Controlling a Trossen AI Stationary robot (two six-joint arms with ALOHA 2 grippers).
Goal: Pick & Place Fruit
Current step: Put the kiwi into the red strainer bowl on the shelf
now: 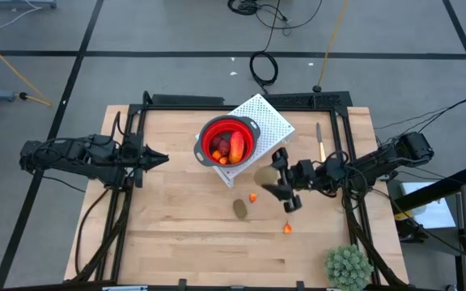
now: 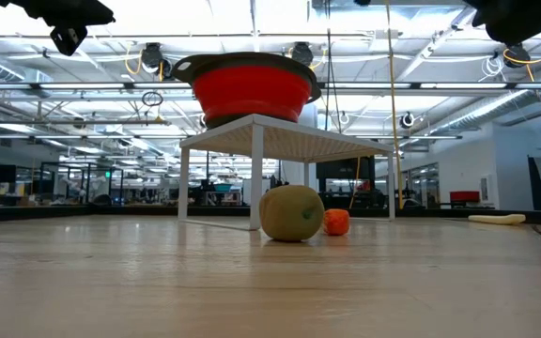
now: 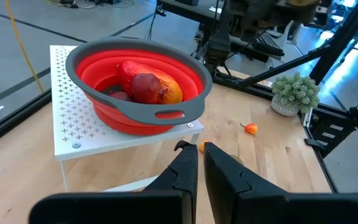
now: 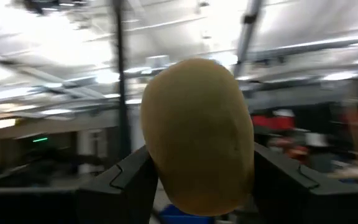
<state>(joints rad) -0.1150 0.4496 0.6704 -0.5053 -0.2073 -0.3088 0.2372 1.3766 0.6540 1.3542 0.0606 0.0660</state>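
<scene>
brown oval (image 4: 197, 134) in right claw (image 4: 197, 180), red bowl (image 3: 185, 115) holding fruit (image 3: 149, 87)

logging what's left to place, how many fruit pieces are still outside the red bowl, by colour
brown-green ovals: 2, one lying loose, one held by the right gripper
small orange pieces: 2
total: 4
</scene>
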